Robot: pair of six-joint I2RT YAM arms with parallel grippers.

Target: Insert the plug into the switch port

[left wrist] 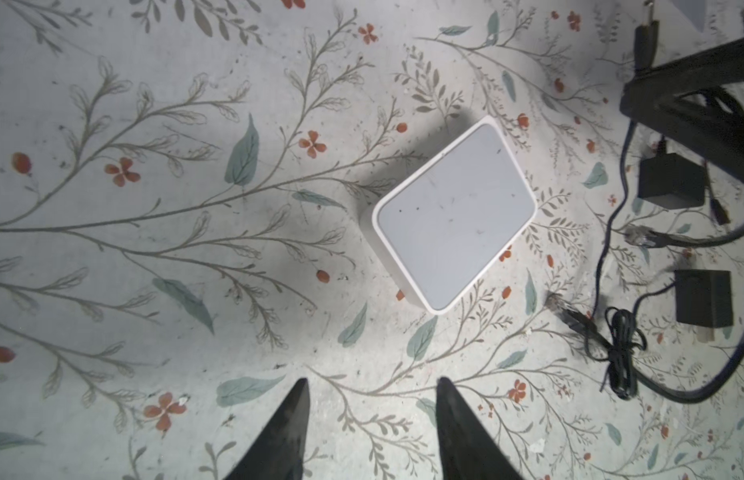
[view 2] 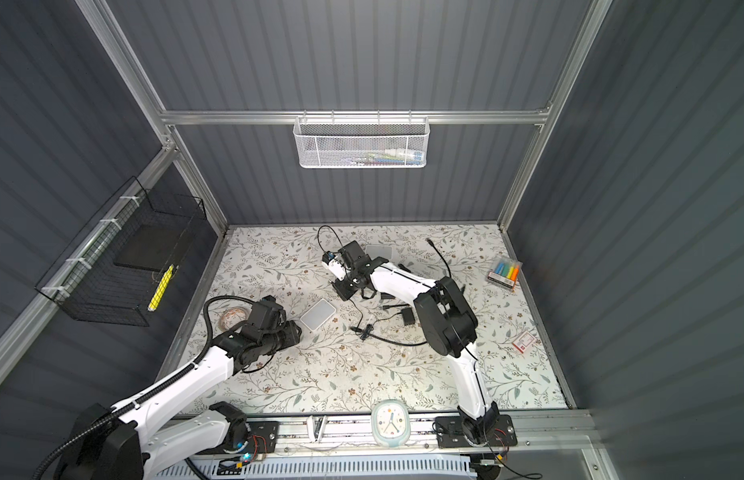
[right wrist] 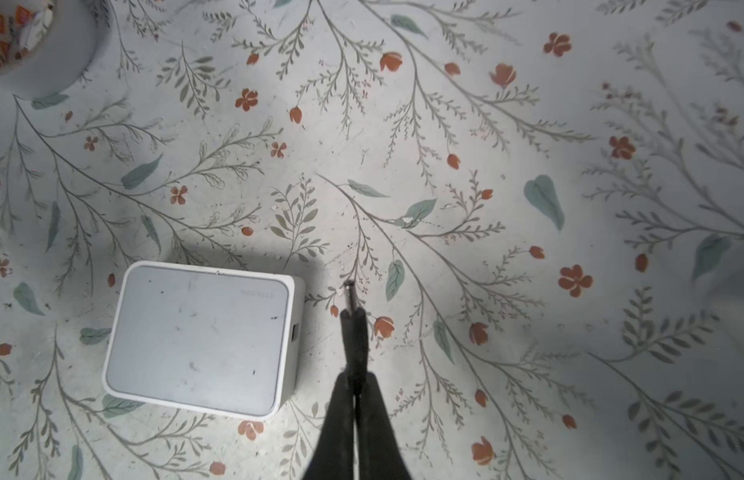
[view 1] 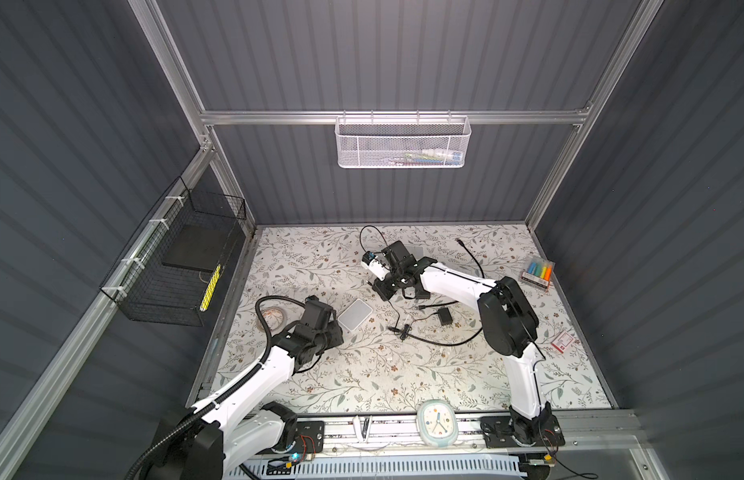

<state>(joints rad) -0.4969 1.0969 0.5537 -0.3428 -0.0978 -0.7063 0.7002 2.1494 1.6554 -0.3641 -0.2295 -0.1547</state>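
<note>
Floral table (view 1: 362,374); near mid-frame in both top views, switch (view 1: 354,314). Just beside its side, plug (right wrist: 353,328), not yet inserted, clenched in right gripper (right wrist: 355,378). Left gripper (left wrist: 373,380) parted, empty, near switch.

Top views, 2: high stereo pair, tilted toward back wall (view 1: 382,62), whole table (view 1: 362,374). Wrist views, 2: close, facing down at table. Shared by all 4: switch (view 1: 354,314).
</note>
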